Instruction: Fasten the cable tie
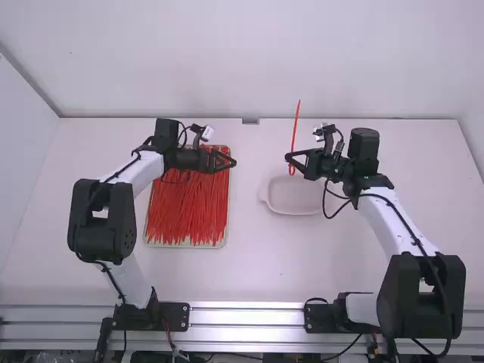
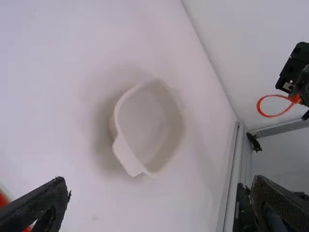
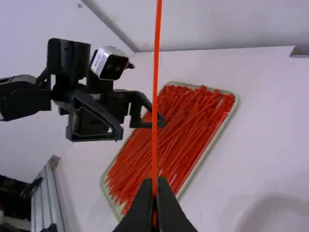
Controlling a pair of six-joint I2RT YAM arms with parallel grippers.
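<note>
The cable tie [image 1: 295,136], a single red strip, stands nearly upright in the air above the far edge of the white dish [image 1: 291,200], with its long tail pointing straight up and its lower end curled round into a small loop [image 2: 273,105]; the right hand [image 1: 291,160] hangs over that same far edge of the dish, clear of the counter [image 1: 302,249], its two fingers pressed together and pinching the tie near the loop, so that in the right wrist view the strip [image 3: 156,96] rises straight out of the closed fingertips; the dish itself lies flat on the counter with a short lug on its rim, and its hollow is bare; to the left of the dish, apart from it, lies a pale tray [image 1: 186,246] carrying a thick heap of loose red ties [image 1: 189,208]; the left hand [image 1: 227,161] hangs over the tray's corner that is farthest back and nearest the dish, pointing towards the dish, its fingers spread wide with nothing between them; the two hands face each other across the dish's left side and are well apart.
</note>
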